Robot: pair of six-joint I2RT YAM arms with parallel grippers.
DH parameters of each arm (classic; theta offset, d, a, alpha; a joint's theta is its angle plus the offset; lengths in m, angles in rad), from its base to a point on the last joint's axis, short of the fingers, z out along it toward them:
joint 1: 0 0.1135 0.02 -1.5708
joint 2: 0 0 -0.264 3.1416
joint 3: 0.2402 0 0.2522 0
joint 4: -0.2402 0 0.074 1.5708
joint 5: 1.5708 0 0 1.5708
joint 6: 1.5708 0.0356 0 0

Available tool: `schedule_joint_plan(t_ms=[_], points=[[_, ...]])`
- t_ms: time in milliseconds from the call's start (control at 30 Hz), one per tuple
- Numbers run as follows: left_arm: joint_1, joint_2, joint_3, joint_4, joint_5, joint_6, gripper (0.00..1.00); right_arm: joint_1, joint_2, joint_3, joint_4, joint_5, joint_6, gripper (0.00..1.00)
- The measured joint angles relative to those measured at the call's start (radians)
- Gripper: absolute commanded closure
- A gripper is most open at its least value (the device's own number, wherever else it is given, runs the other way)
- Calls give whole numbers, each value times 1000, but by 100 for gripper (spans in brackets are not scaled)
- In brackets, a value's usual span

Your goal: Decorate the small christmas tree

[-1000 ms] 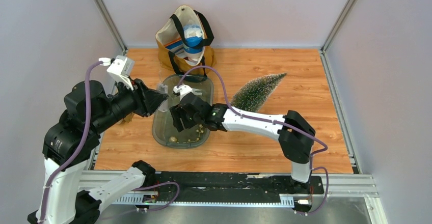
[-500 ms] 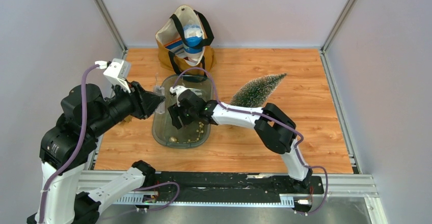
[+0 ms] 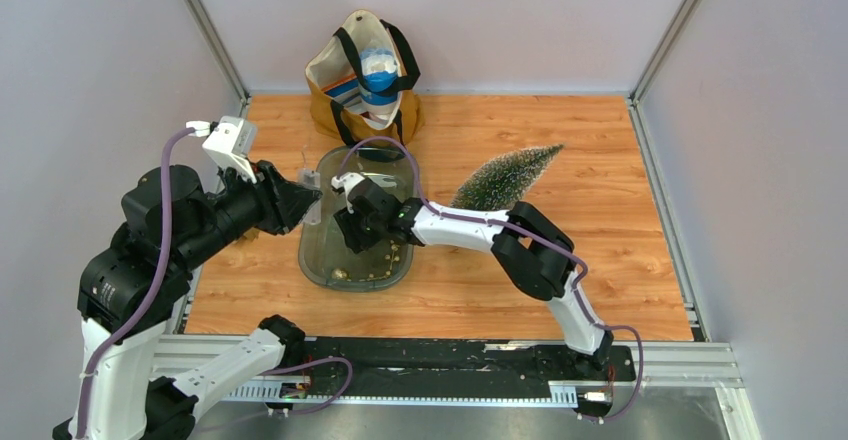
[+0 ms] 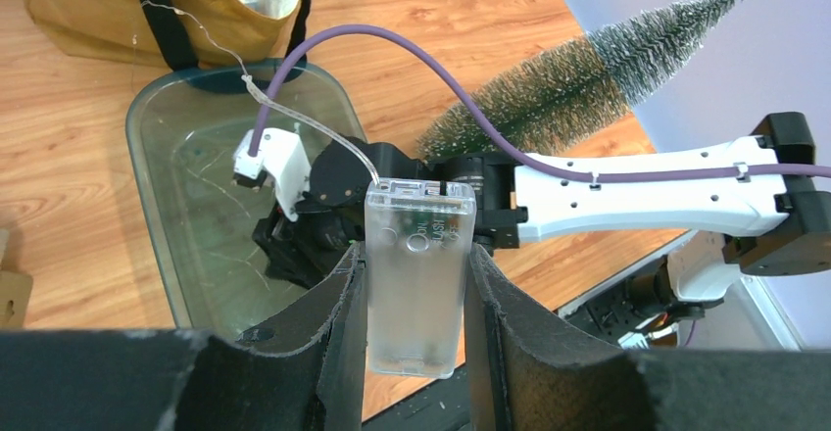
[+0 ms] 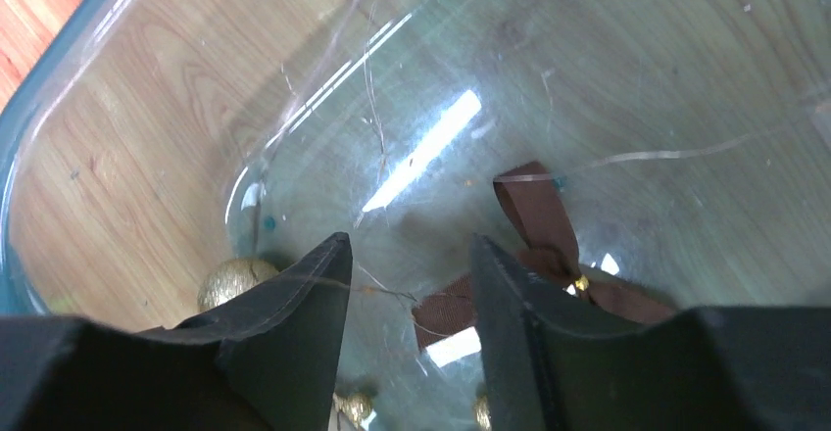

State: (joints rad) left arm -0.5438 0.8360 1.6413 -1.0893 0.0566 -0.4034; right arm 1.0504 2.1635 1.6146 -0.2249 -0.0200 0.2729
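The small frosted green tree [image 3: 505, 182] lies on its side on the wooden floor; it also shows in the left wrist view [image 4: 578, 83]. My left gripper [image 3: 305, 195] is shut on a clear battery box [image 4: 419, 274] with a thin light wire trailing from it, held above the left rim of the clear tray [image 3: 304, 260]. My right gripper [image 5: 410, 255] is open, low inside the tray [image 5: 588, 59]. A thin wire [image 5: 392, 292] runs between its fingertips. A brown ribbon bow [image 5: 534, 220] lies just beyond the right finger, and a gold ball [image 5: 230, 279] lies by the left one.
A brown tote bag [image 3: 362, 75] with a blue-and-white item inside stands behind the tray. Several small gold ornaments lie at the tray's near end [image 3: 385, 258]. Grey walls close in the left, back and right sides. The right arm [image 3: 470, 228] stretches across in front of the tree.
My right gripper has moved lower into the tray. My left gripper with the battery box has drawn slightly back to the left.
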Motion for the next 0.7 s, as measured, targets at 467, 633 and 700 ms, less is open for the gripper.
schedule_joint_plan(t_ms=[467,633,700], points=[[0,-4,0,-18,-27,1,92,0,-84,-63,-11,-34,-2,100],[0,-12,0,-40,-50,7,92,0,-169,-63,-50,1,-13,100],[0,-20,0,-42,-58,9,92,0,-224,-53,-82,37,-29,100]])
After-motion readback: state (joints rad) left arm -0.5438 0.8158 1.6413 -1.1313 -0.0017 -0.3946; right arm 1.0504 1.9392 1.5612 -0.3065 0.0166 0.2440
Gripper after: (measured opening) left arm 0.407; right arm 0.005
